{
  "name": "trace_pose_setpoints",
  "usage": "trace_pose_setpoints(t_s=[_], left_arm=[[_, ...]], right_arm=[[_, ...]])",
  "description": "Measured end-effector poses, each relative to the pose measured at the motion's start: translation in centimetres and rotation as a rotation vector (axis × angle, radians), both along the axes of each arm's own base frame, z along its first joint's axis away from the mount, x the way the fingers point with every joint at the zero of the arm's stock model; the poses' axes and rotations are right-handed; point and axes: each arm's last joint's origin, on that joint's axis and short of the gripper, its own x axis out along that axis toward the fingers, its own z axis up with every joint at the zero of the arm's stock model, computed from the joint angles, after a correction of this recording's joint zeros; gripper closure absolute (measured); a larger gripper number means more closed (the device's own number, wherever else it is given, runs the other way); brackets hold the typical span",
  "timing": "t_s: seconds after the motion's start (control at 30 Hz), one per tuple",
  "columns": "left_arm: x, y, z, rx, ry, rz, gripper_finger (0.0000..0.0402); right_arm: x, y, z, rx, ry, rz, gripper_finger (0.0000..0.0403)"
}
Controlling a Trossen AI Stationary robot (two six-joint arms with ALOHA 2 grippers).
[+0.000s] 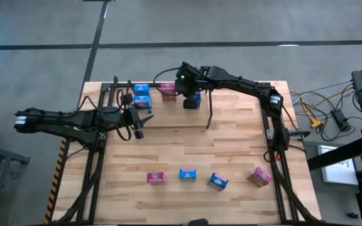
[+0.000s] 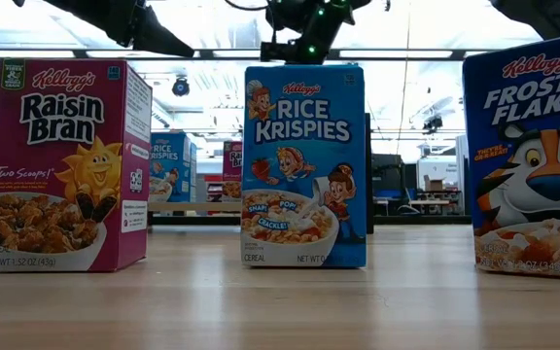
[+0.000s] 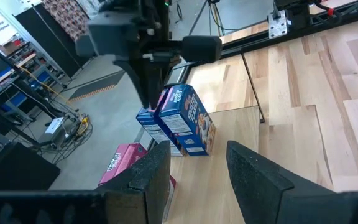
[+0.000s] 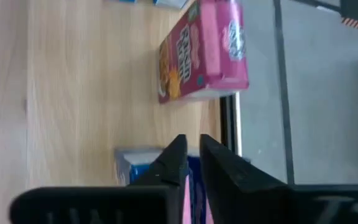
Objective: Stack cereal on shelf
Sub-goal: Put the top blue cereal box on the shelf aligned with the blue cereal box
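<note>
The shelf of black rods stands at the table's far side. On it are two blue cereal boxes, a pink one and two more blue boxes, one behind the other. My right gripper is shut just above those last blue boxes, with nothing between its fingers. The pink box lies beyond them. My left gripper hangs open in front of the shelf's left part, holding nothing. Four more boxes stand near the front edge: pink, blue, blue, pink. My right gripper comes from above, slanting down, with its shut fingertips right over the tops of those two blue boxes on the shelf. Whether they touch the boxes I cannot tell.
In the low view the front boxes stand upright on their bases: pink Raisin Bran, Rice Krispies, Frosted Flakes. Slanted black arm frames run along both table sides. Bare wood lies between the shelf and the front row.
</note>
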Motion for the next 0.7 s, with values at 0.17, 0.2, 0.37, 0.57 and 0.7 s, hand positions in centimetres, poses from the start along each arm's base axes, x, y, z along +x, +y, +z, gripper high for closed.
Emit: trace_pose_setpoints(t_s=[0.17, 0.2, 0.37, 0.57, 0.7], left_arm=[[0.0, 0.0, 0.0, 0.0, 0.0, 0.0, 0.0261], [0.0, 0.0, 0.0, 0.0, 0.0, 0.0, 0.0261], [0.0, 0.0, 0.0, 0.0, 0.0, 0.0, 0.0261], [0.0, 0.0, 0.0, 0.0, 0.0, 0.0, 0.0261], [0.0, 0.0, 0.0, 0.0, -0.001, 0.0, 0.0261]], right_arm=[[-0.2, 0.0, -1.1, 0.014, 0.042, -0.003, 0.0393], [-0.2, 0.0, -1.4, 0.016, 0.049, -0.003, 0.0393], [-0.2, 0.0, -2.3, 0.027, 0.078, -0.003, 0.0394], [-0.2, 0.0, -2.4, 0.028, 0.079, -0.003, 0.0394], [-0.2, 0.0, -2.4, 0.029, 0.078, -0.006, 0.0394]])
